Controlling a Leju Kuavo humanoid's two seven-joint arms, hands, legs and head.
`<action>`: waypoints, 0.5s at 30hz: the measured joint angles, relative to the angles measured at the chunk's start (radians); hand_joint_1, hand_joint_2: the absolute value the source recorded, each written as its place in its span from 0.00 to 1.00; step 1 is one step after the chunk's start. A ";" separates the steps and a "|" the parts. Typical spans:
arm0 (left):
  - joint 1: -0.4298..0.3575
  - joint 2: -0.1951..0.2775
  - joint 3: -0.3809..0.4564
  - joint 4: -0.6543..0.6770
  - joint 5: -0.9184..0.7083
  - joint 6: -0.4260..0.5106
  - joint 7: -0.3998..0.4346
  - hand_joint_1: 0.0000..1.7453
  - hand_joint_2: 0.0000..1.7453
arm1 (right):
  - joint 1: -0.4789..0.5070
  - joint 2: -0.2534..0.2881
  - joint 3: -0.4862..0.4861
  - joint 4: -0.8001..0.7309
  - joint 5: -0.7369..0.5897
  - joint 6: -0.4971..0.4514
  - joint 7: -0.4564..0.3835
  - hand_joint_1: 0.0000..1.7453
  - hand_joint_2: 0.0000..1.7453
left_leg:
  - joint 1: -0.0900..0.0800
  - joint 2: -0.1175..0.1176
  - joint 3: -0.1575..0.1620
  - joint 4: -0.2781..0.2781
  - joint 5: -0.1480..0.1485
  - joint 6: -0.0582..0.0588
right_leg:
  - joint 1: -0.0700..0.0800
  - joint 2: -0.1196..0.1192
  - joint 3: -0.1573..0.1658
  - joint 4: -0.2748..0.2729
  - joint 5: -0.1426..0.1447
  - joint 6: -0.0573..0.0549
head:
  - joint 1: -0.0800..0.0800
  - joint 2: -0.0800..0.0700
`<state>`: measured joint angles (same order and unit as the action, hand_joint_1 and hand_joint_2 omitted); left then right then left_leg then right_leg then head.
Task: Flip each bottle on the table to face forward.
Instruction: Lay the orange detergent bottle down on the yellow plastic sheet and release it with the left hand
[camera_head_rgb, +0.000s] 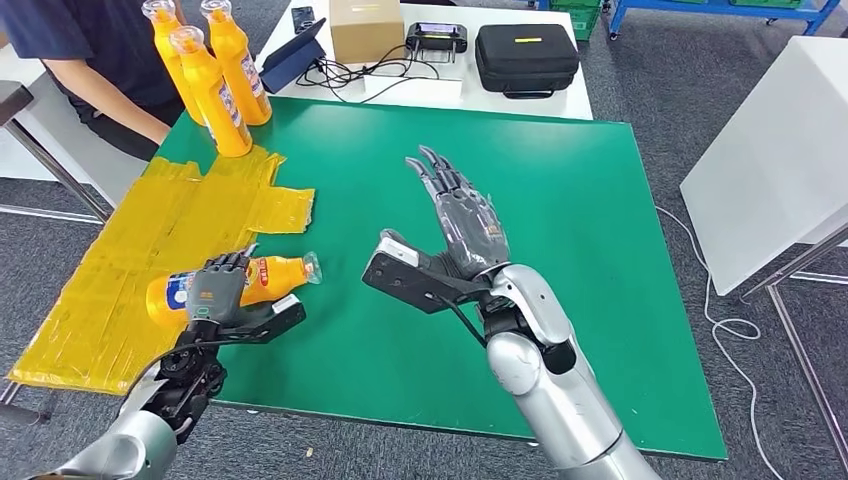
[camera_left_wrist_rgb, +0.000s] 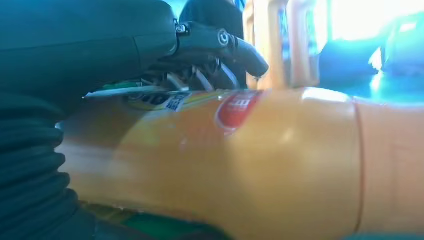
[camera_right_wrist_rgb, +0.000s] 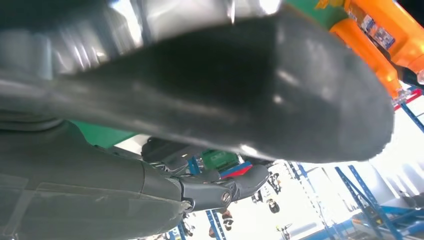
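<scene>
Though gripped, bottle (camera_left_wrist_rgb: 260, 150) label w/ red logo.

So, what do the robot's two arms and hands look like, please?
Both arms are silver metal with dark joints. The right hand and left hand have dark grey, slender fingers. A black boxy wrist camera mount with a thin black cable sits at each wrist. The left wrist view shows a ribbed dark cover.

A bottle (camera_head_rgb: 230, 284) lies on its side at the table's (camera_head_rgb: 600, 300) near left under the left hand (camera_head_rgb: 215, 288); three upright bottles (camera_head_rgb: 215, 75) stand at the far left corner.
</scene>
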<state>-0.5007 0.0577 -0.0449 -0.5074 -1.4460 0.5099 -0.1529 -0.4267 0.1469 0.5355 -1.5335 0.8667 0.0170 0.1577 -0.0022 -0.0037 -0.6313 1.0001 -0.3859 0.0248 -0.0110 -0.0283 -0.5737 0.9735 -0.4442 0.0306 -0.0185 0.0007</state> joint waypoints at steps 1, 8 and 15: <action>-0.008 0.000 -0.004 0.014 0.001 -0.008 0.002 0.00 0.00 | 0.003 -0.002 0.000 0.001 0.000 0.000 -0.002 0.00 0.00 | 0.000 0.000 0.001 0.000 0.000 0.000 | 0.000 0.000 0.001 0.000 0.000 0.000 | 0.000 0.000; -0.026 0.000 -0.017 0.052 0.049 0.001 -0.049 0.00 0.00 | 0.016 -0.010 -0.011 0.002 0.013 0.001 -0.005 0.00 0.00 | 0.000 -0.001 0.002 0.000 0.003 0.000 | 0.000 -0.001 0.001 0.000 0.000 0.000 | 0.000 0.000; -0.026 -0.003 -0.025 0.053 0.106 0.024 -0.094 0.00 0.00 | 0.021 -0.017 -0.029 0.002 0.018 0.002 -0.004 0.00 0.00 | 0.000 0.000 0.002 0.000 0.003 0.000 | 0.000 -0.001 0.001 0.000 0.001 0.000 | 0.000 0.000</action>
<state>-0.5262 0.0544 -0.0696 -0.4545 -1.3402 0.5338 -0.2465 -0.4054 0.1300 0.5069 -1.5316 0.8845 0.0195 0.1533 -0.0021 -0.0040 -0.6296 1.0000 -0.3825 0.0251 -0.0108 -0.0289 -0.5725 0.9737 -0.4429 0.0303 -0.0184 0.0005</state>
